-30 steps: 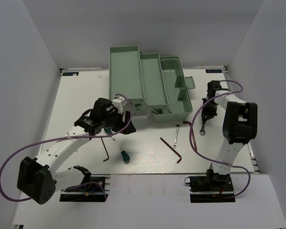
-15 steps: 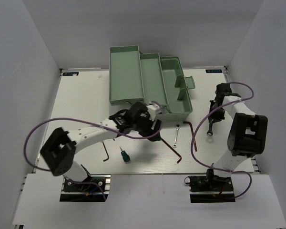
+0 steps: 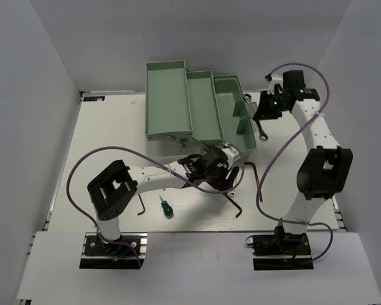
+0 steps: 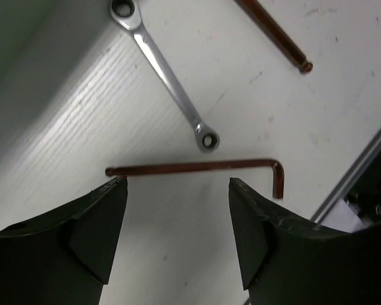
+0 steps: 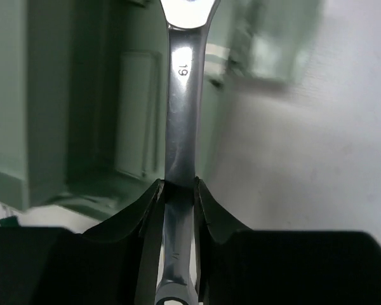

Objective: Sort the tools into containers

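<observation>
Top view: the pale green toolbox point(image 3: 166, 101) was seen open at upper centre of the white table point(image 3: 108, 140), with its trays stepped out to the left. The right gripper point(image 3: 265, 117) was held at the toolbox's right edge, upper right of frame, and a larger silver wrench point(image 3: 261, 131) hung down from it. Right wrist view: the fingers were closed tight on the shank of this wrench point(image 5: 181, 114), which is stamped "19", and the toolbox point(image 5: 70, 95) lay blurred behind it on the left of frame. The left gripper point(image 3: 227, 176) was reached out to centre frame, just below the toolbox's front wall. Left wrist view: its fingers point(image 4: 108, 216) were spread wide, with nothing held. A dark reddish hex key point(image 4: 197, 168) lay flat on the table just above the fingertips, its short leg at the right end. A small silver wrench point(image 4: 168, 76) lay diagonally above it, its lower ring near the shaft. A second hex key point(image 4: 273, 35) was noted at upper right of that view. Top view again: a green-handled screwdriver point(image 3: 167, 207) and a third hex key point(image 3: 141, 204) lay lower left of centre, near each other and well apart from the toolbox.
</observation>
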Robot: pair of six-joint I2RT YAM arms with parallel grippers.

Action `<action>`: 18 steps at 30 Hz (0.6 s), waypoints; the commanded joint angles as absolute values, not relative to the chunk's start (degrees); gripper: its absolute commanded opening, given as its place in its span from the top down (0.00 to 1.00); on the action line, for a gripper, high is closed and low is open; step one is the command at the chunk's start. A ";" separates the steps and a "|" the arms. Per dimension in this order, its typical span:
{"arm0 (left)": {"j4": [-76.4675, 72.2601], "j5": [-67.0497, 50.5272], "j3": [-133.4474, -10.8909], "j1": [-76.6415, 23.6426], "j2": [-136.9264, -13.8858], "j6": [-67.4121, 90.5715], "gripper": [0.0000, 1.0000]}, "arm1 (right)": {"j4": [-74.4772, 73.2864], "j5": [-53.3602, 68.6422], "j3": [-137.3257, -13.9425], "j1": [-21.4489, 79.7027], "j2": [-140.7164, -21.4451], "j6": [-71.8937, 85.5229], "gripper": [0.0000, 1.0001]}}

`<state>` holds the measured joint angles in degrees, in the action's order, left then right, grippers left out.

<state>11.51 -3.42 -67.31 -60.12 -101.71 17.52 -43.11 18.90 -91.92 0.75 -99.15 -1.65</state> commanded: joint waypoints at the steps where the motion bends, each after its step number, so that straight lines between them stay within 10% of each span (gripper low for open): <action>1: 8.17 2.80 -72.49 -62.48 -104.05 18.63 0.25 | -45.68 27.69 -104.63 4.65 -106.75 -0.62 1.00; 8: 8.17 10.63 -76.99 -64.95 -110.12 20.48 0.25 | -48.25 25.32 -113.82 9.05 -116.98 2.20 0.99; 14: 9.93 14.77 -80.50 -65.48 -114.52 21.27 0.25 | -47.20 24.69 -114.17 10.28 -117.69 2.20 0.36; 18: 11.25 16.08 -83.05 -66.00 -116.81 21.88 0.28 | -46.06 25.40 -112.60 9.67 -115.23 2.63 0.39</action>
<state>10.22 13.17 -79.96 -65.30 -117.21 20.88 -48.05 24.18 -111.96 10.15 -119.68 1.85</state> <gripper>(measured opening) 0.733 0.633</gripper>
